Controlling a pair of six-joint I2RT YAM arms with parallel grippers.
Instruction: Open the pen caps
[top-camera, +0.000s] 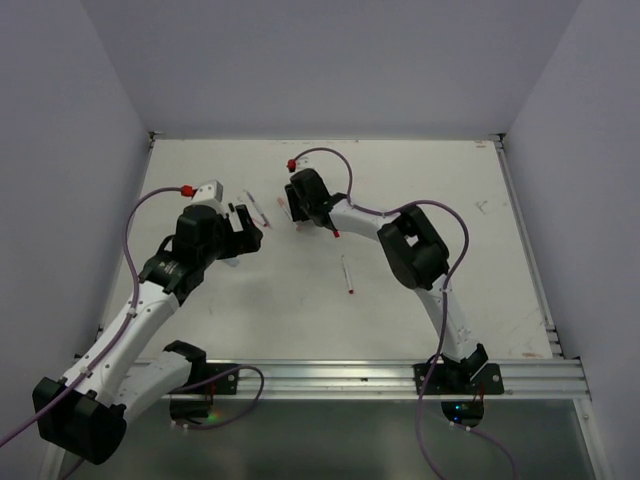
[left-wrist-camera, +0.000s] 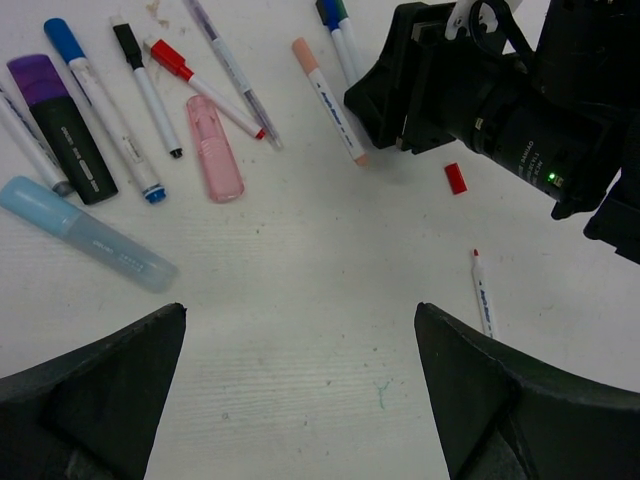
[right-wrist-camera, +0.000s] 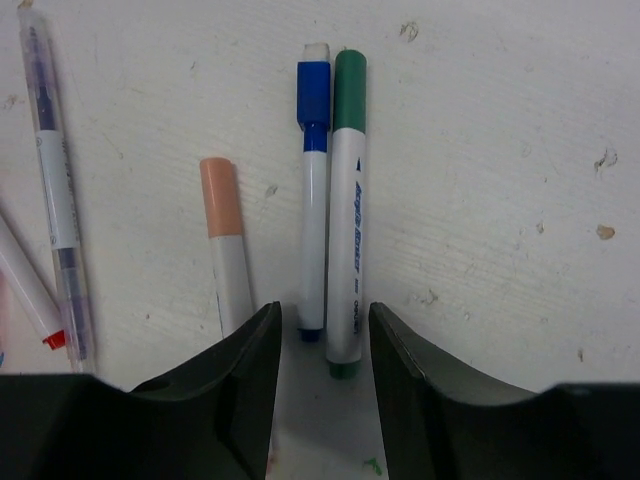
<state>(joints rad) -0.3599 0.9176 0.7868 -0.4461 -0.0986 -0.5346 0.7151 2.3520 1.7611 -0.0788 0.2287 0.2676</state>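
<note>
Roughly, the table (top-camera: 450, 300) filled the top view, and both my arms bent over its upper middle. My left arm (top-camera: 160, 280) reached in from the lower left and my right arm (top-camera: 410, 245) doubled back from the lower right. My left gripper (left-wrist-camera: 300, 330) hung wide open over bare table, holding nothing. My right gripper (right-wrist-camera: 322, 315) pointed down, jaws about half apart. It straddled the tails of the blue pen (right-wrist-camera: 313, 230) and green pen (right-wrist-camera: 348, 230), and I saw neither finger touching them. I judged this as lining up a grasp on a barrel. The next move called for centring on one pen alone, closing, then presenting its cap to my left. The blue cap (right-wrist-camera: 313, 95) and green cap (right-wrist-camera: 350, 90) were on, at upper centre. A red cap (left-wrist-camera: 456, 178) lay loose at upper right of the left wrist view.
</note>
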